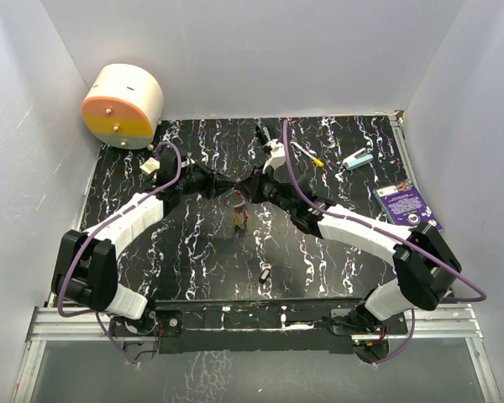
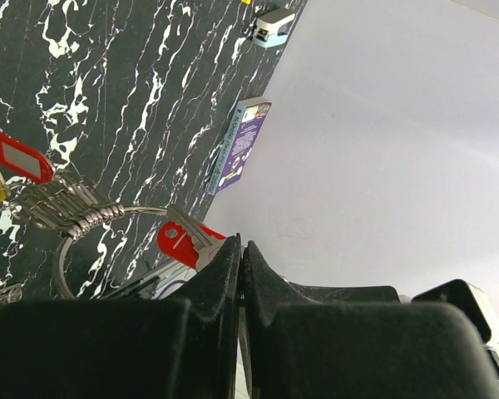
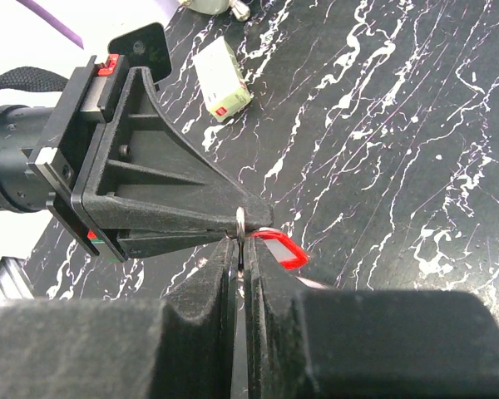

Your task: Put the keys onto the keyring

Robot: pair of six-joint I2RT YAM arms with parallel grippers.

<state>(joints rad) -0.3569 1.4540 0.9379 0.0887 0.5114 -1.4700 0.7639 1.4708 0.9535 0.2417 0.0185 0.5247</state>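
Observation:
My two grippers meet tip to tip above the middle of the mat. The keyring (image 2: 116,210), a thin silver wire ring, carries several keys (image 2: 62,208) bunched on the wire and a red tag (image 2: 21,158). In the top view the keyring (image 1: 233,201) hangs under the tips with keys (image 1: 239,220) dangling. A red tag with a white label lies at the wire, by the tip of my left gripper (image 2: 241,246), which is shut. My right gripper (image 3: 248,249) is shut on the keyring's edge (image 3: 241,221), beside a red-rimmed piece (image 3: 279,248). One loose dark key (image 1: 265,273) lies on the mat.
A round white and orange drum (image 1: 122,105) stands at the back left, a small pale box near it. A white stick with a yellow tip (image 1: 307,154), a teal item (image 1: 358,159) and a purple card (image 1: 407,206) lie at the right.

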